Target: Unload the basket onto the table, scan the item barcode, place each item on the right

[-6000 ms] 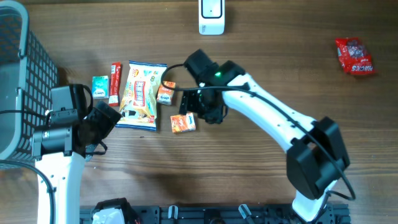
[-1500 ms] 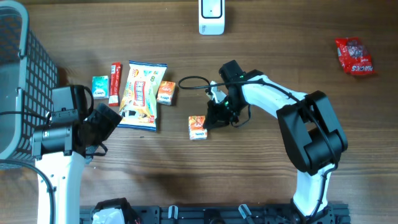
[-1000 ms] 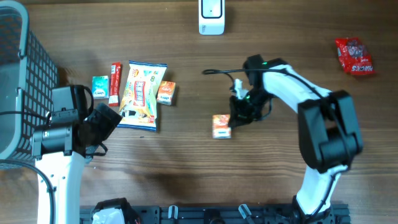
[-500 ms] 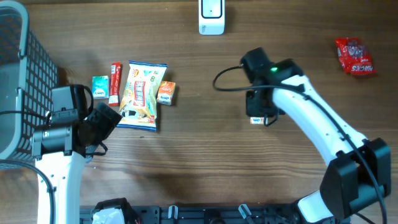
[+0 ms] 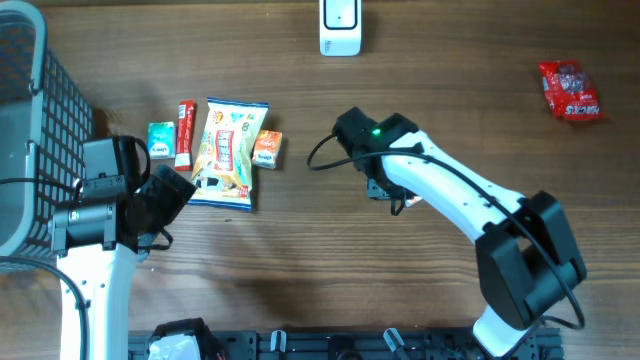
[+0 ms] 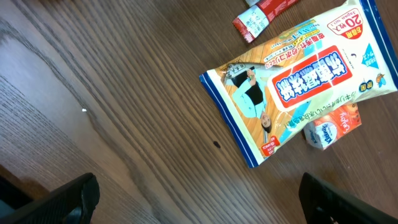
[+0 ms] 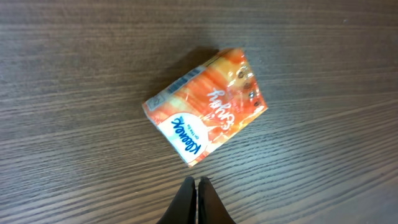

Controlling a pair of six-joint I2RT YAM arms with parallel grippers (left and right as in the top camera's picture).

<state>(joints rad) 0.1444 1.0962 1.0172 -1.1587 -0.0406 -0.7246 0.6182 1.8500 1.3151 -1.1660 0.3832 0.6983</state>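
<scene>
The orange tissue pack [image 7: 205,106] lies flat on the wooden table [image 7: 74,56] near its middle, almost wholly hidden from the overhead camera under the right arm [image 5: 440,185]; a small barcode can be made out on its upper face. In the right wrist view its long axis runs diagonally, the white-labelled end low and left, nearest the right gripper [image 7: 198,183], whose claw is clenched on nothing, just short of the pack. The left gripper [image 6: 199,202] hangs released near a snack bag [image 5: 228,152] and a second orange pack [image 5: 266,150]. A white scanner [image 5: 340,25] stands at the far edge, a wire basket [image 5: 30,110] at the left.
</scene>
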